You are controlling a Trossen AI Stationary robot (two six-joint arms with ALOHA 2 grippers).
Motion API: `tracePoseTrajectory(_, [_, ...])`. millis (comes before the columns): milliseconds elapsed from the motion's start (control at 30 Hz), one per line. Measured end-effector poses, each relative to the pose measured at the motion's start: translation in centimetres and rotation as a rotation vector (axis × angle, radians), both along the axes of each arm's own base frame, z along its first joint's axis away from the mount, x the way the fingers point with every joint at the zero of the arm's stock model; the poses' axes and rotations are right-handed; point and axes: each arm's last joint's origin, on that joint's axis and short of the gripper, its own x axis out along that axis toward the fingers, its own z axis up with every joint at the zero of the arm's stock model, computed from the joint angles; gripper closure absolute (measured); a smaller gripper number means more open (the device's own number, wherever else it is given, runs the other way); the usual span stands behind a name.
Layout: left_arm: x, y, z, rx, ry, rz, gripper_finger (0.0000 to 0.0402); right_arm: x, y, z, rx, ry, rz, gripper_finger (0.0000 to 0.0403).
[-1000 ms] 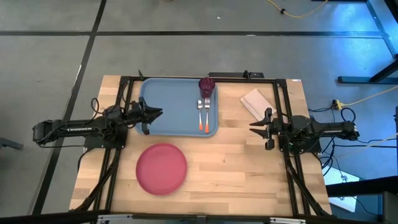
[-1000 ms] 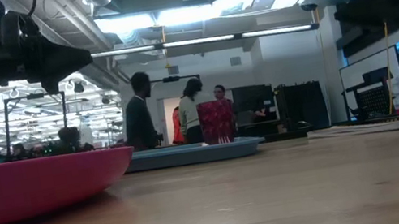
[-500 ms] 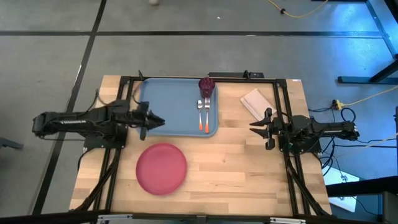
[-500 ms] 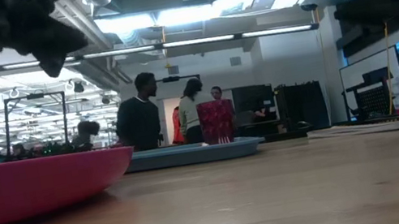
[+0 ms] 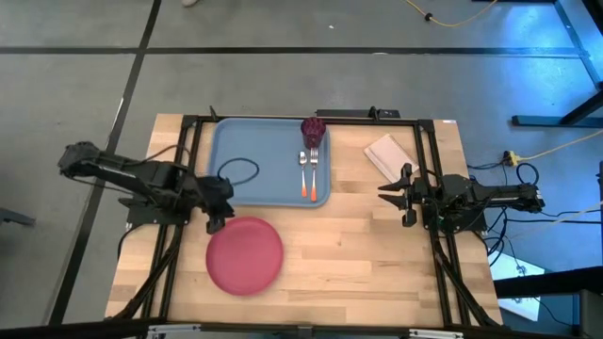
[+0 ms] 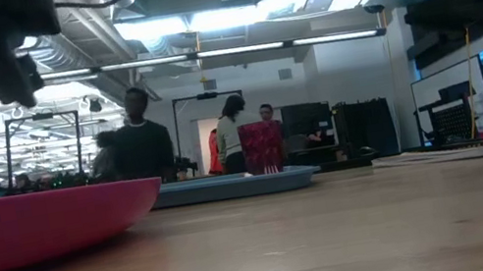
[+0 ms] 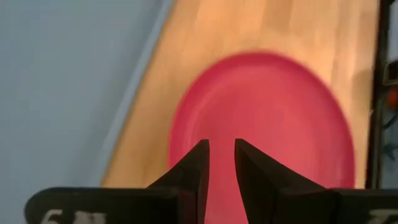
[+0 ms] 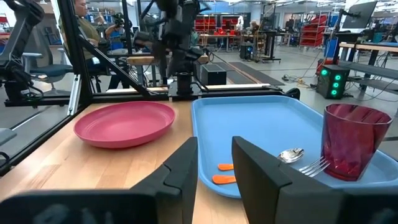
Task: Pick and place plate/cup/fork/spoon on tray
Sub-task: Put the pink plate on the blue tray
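The pinkish-red plate (image 5: 245, 255) lies flat on the wooden table near its front left; it also shows in the left wrist view (image 7: 267, 118). My left gripper (image 5: 218, 222) hovers above the plate's far left rim, fingers (image 7: 198, 163) pointing down and close together, holding nothing. The light-blue tray (image 5: 259, 160) lies at the far middle. On it the maroon cup (image 5: 314, 130) stands upright, with the spoon (image 5: 303, 175) and the fork (image 5: 313, 175) lying side by side below it. My right gripper (image 5: 382, 191) waits open at the table's right.
A pale folded napkin (image 5: 388, 153) lies on the table right of the tray. Dark frame rails (image 5: 179, 235) run along both table sides. Bare wood (image 5: 349, 254) lies right of the plate. People stand in the room (image 6: 237, 136) beyond the table.
My left gripper has swung from over the tray's left edge toward the table's near edge, and now stands over the plate's far left rim. It has turned from pointing right to pointing down. Nothing on the table has moved.
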Motion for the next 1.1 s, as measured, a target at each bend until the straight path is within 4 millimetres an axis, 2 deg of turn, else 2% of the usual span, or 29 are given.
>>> tracePoseTrajectory(233, [0.6,-1.1,-2.3,0.127,0.208,-0.019,0.0333,0.0,0.0,0.0,0.0,0.001,0.0,0.0299])
tracePoseTrajectory(767, [3.1,-2.2,-5.9,0.184,0.413,-0.045,0.0333,0.0,0.0,0.0,-0.001,0.005,0.0,0.0299])
tracePoseTrajectory(1100, [3.7,-2.3,-7.0,0.195,0.459,-0.056,0.0333,0.0,0.0,0.0,-0.004,0.005,0.0,0.0299])
